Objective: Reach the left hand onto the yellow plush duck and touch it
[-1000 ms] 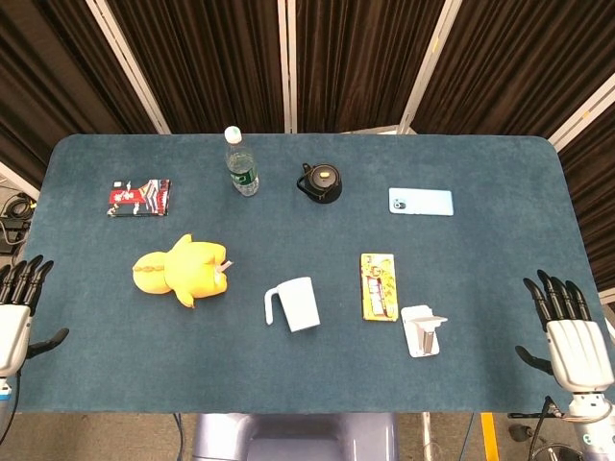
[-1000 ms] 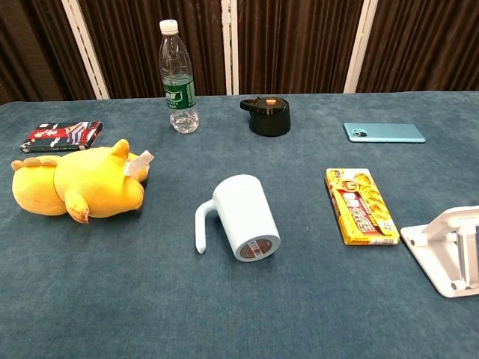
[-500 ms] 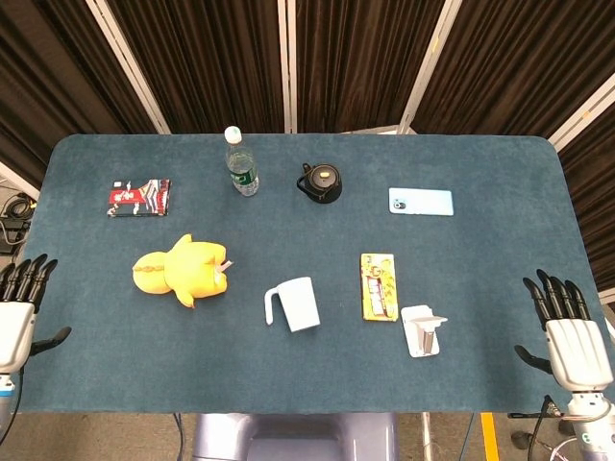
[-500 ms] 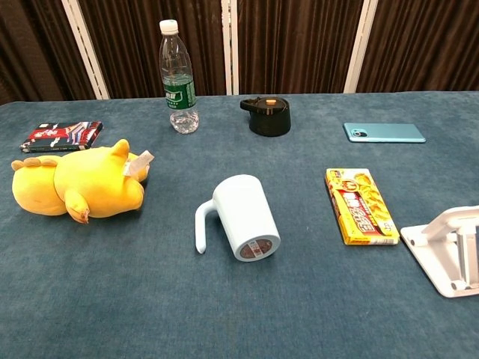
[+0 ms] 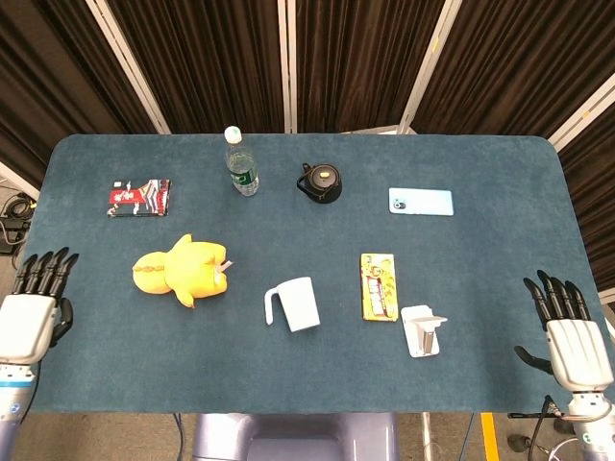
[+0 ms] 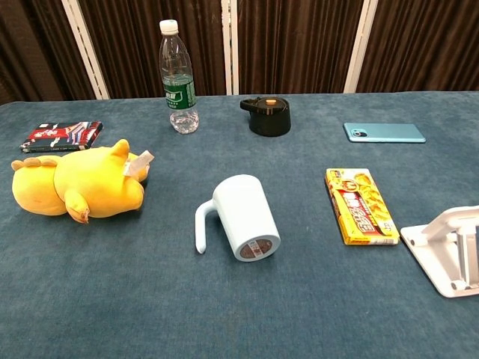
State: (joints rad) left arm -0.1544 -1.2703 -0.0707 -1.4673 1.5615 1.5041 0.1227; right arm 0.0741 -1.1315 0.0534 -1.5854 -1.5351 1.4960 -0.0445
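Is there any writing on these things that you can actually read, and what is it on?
None reads clearly.
Water bottle: green label, print too small.
Yellow snack box: red lettering, blurred.
Red and black packet: print illegible.
Sticker on the pale blue mug: too small.

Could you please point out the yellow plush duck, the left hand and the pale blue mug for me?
yellow plush duck [image 5: 183, 269]: head view, middle of its body.
left hand [image 5: 31, 312]: head view, back of the hand, at the table's left edge.
pale blue mug [image 6: 245, 216]: chest view, its side wall, lying tipped over.
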